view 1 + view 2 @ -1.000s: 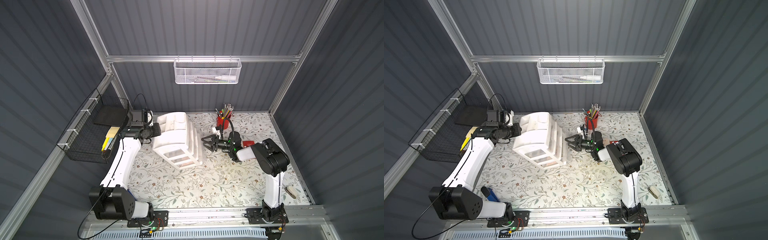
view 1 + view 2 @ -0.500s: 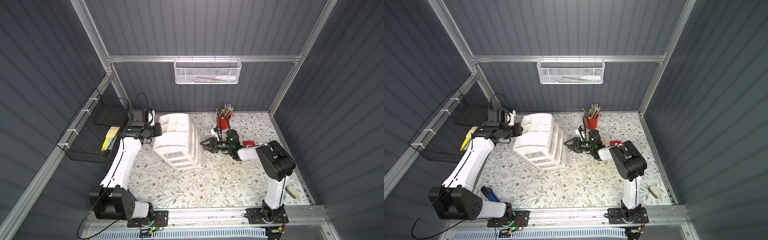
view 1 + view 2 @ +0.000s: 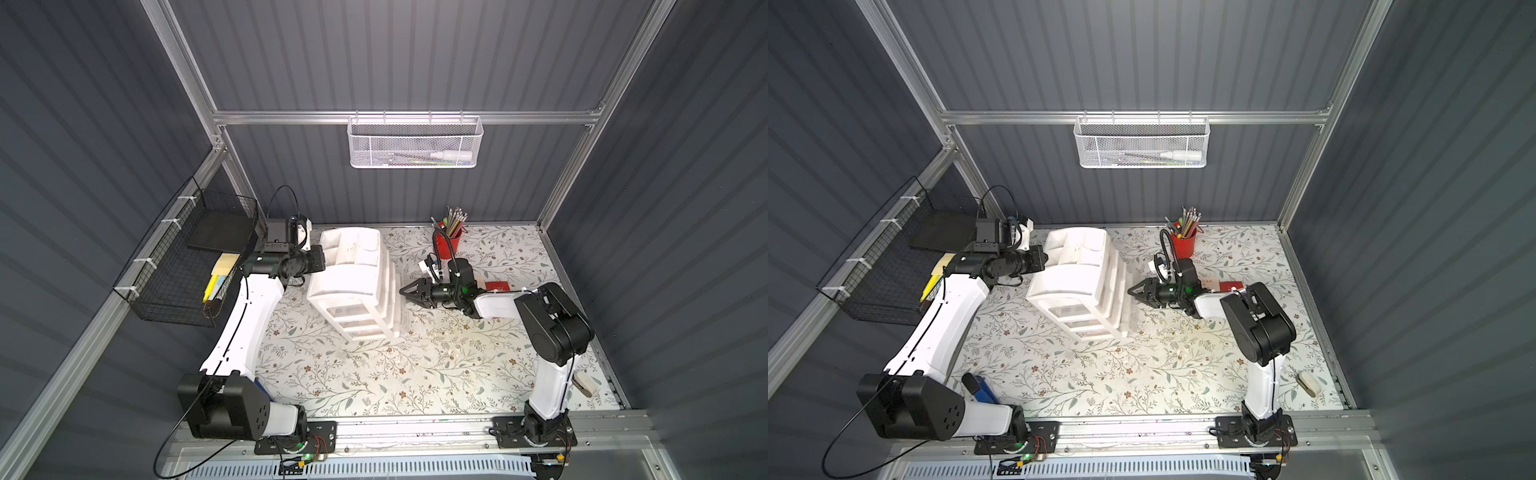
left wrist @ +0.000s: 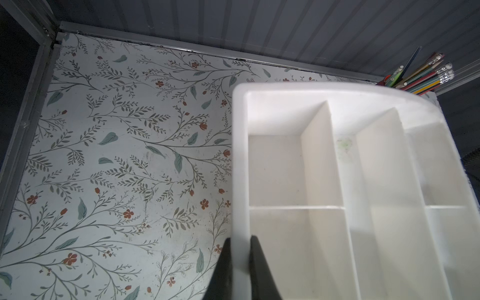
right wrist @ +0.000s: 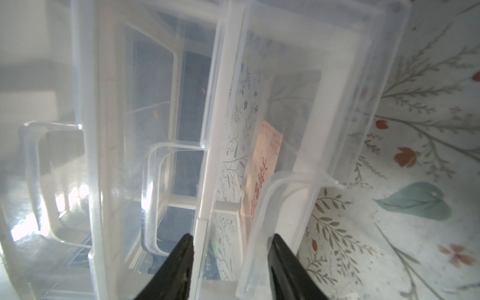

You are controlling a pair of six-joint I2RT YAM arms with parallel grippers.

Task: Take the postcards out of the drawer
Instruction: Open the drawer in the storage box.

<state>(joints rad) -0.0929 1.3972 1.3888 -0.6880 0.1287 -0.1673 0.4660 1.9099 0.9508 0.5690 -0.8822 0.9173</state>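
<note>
A white drawer unit (image 3: 353, 286) (image 3: 1075, 282) stands tilted at the back of the table. My left gripper (image 4: 240, 237) (image 3: 323, 259) is shut on the rim of its top tray (image 4: 239, 155). My right gripper (image 5: 232, 237) (image 3: 405, 291) (image 3: 1133, 291) is open at the drawer fronts, its fingers either side of a clear pulled-out drawer's (image 5: 298, 104) front wall and handle. One pale peach postcard (image 5: 262, 166) with red characters shows inside that drawer. A red postcard (image 3: 497, 286) (image 3: 1230, 286) and a peach one (image 3: 1209, 282) lie on the table by the right arm.
A red pencil cup (image 3: 451, 243) stands behind the right wrist. A black wire basket (image 3: 187, 266) with yellow pads hangs on the left wall, a white mesh basket (image 3: 415, 143) on the back wall. A small white object (image 3: 584, 382) lies at the front right.
My right gripper has edged left up to the drawer fronts and its jaws have narrowed. The left gripper has stayed put, but the drawer unit's top has tipped a little to the right.
</note>
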